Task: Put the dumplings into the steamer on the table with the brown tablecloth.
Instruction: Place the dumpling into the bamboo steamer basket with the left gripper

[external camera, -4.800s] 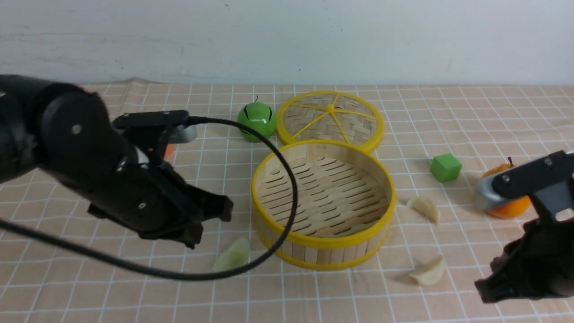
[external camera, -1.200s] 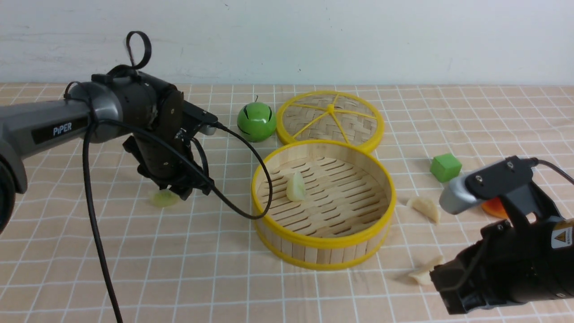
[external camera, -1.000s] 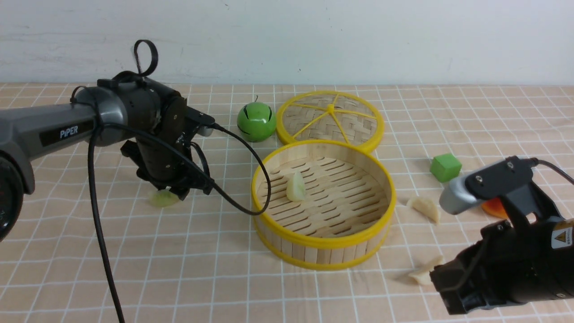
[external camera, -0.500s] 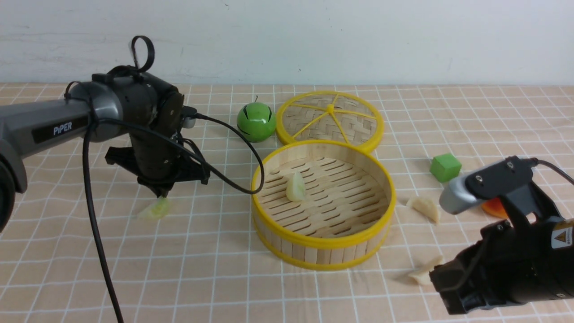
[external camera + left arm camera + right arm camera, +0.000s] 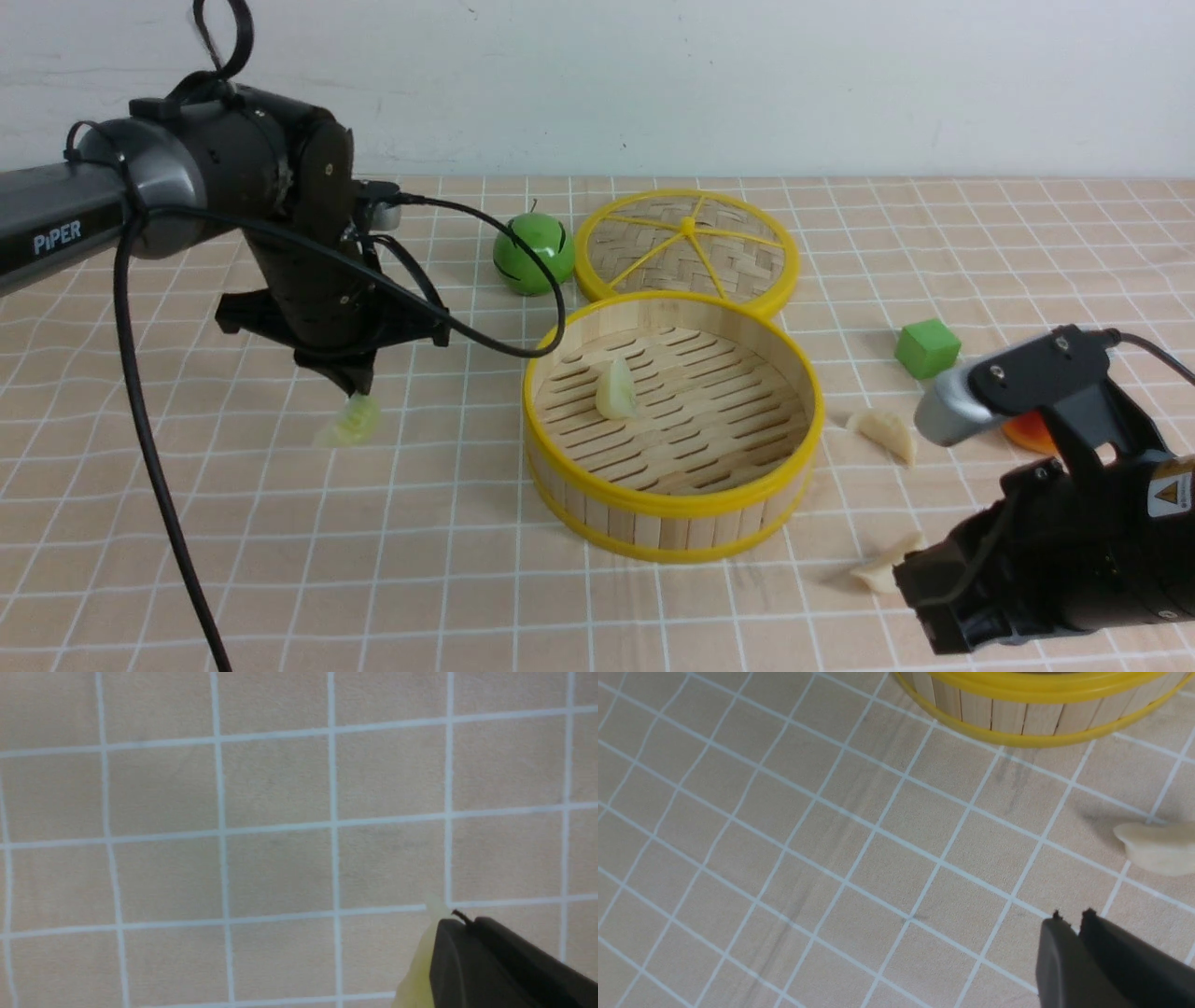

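slatted bamboo steamer (image 5: 672, 525), crescent green dumpling (image 5: 351, 424)

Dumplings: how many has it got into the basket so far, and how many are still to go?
Done: one pale green dumpling lies in the steamer. In hand: the left pincer is shut on a second green dumpling, left of the steamer. Left: two on the tablecloth right of the steamer, the farther cream dumpling and the nearer cream dumpling, by the shut, empty right pincer.
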You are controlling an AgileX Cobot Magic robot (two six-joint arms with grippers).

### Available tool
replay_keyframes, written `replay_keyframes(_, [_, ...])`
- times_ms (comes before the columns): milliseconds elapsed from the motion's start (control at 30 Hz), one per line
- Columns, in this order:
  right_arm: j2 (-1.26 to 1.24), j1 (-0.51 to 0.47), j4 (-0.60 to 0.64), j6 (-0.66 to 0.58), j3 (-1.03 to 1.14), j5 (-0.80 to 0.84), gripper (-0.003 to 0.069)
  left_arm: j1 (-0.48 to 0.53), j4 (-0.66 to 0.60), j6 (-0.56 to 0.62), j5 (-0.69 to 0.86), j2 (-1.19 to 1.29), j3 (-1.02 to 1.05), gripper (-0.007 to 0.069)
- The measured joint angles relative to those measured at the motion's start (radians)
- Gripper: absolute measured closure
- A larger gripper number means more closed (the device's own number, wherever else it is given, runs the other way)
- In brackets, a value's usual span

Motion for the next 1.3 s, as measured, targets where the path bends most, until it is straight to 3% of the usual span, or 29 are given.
replay_keyframes(167, [0.0,0.0,0.0,0.0,0.0,0.0,0.0588,0.0,-0.153,0.067,-0.039,0.0,0.0,0.0638])
replay_keyframes(500, [0.0,0.0,0.0,0.0,0.0,-0.015,0.0582,-0.002,-0.706,0.38,-0.077,-0.12,0.005,0.0638])
replay_keyframes(600, [0.0,0.0,0.0,0.0,0.0,-0.018,0.0578,-0.028,-0.782,0.424,-0.093,-0.128,0.005,0.0638])
replay_keyframes(800, [0.0,0.0,0.0,0.0,0.0,-0.02,0.0575,-0.148,-0.716,0.404,-0.178,-0.075,0.005,0.0638])
replay_keyframes(900, [0.0,0.0,0.0,0.0,0.0,-0.02,0.0575,-0.204,-0.561,0.279,-0.221,-0.022,0.005,0.0638])
replay_keyframes(1100, [0.0,0.0,0.0,0.0,0.0,-0.02,0.0575,-0.22,-0.402,0.081,-0.199,0.026,0.005,0.0638])
replay_keyframes(1300, [0.0,0.0,0.0,0.0,0.0,-0.02,0.0575,-0.22,-0.382,0.053,-0.198,0.038,0.005,0.0568])
